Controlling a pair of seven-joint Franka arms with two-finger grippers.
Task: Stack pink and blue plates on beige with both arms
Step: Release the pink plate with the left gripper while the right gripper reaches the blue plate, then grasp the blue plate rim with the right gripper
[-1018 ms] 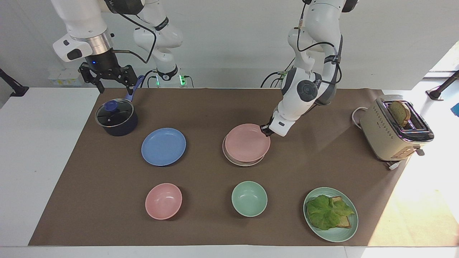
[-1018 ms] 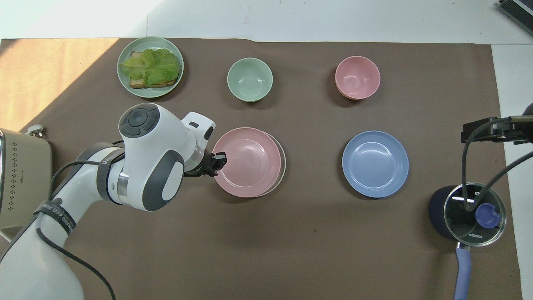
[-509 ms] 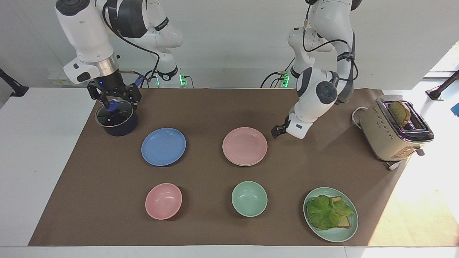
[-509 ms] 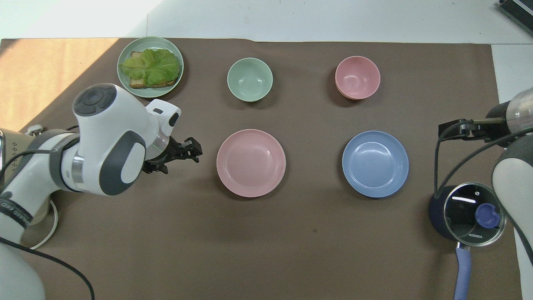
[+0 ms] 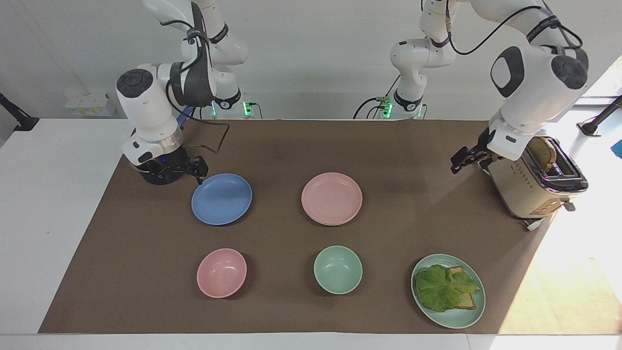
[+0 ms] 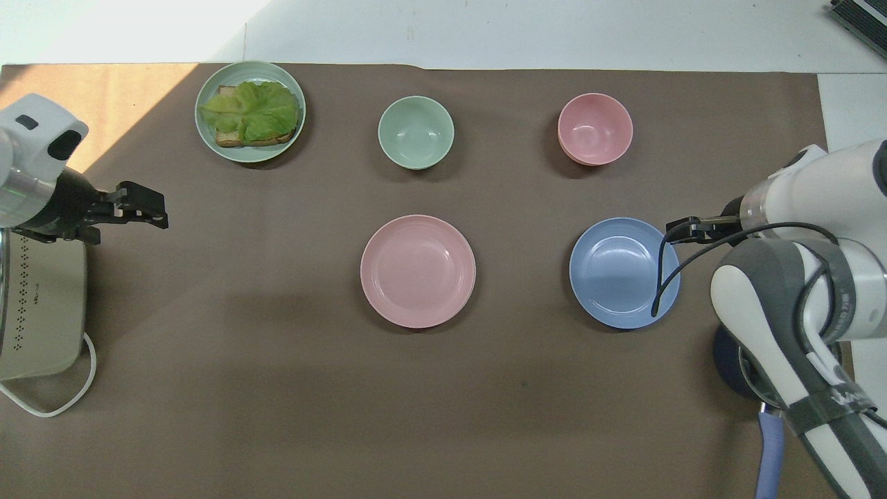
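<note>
**A:** Start with the facing view. Where do you find the plates?

**B:** You see the pink plate [image 5: 332, 198] in the middle of the brown mat [image 5: 291, 146], lying on the beige plate [image 5: 335, 222], of which only a thin pale rim shows at the edge farther from the robots. The blue plate [image 5: 221, 198] lies flat on the mat beside that pair, toward the right arm's end of the table [image 5: 53, 204], well apart from it.

**A:** And the arms?

**B:** You find the right gripper [image 5: 176, 168] in the air, just beside the blue plate's rim toward the right arm's end, in front of a dark pot [image 5: 156, 178]; its jaws stand apart and hold nothing. The left gripper [image 5: 467, 158] hangs in the air beside the toaster [image 5: 532, 187], jaws apart and empty.

**A:** Now the overhead view.

**B:** You see the pink plate [image 6: 418, 271] covering the beige one entirely. The blue plate [image 6: 624, 272] is alone, with the right gripper [image 6: 696, 229] at its rim toward the right arm's end. The left gripper [image 6: 132, 208] is over bare mat near the toaster [image 6: 38, 305]. Farther from the robots lie a pink bowl [image 6: 594, 129], a green bowl [image 6: 416, 132] and a green plate [image 6: 208, 142] with lettuce [image 6: 251, 111] on toast.
</note>
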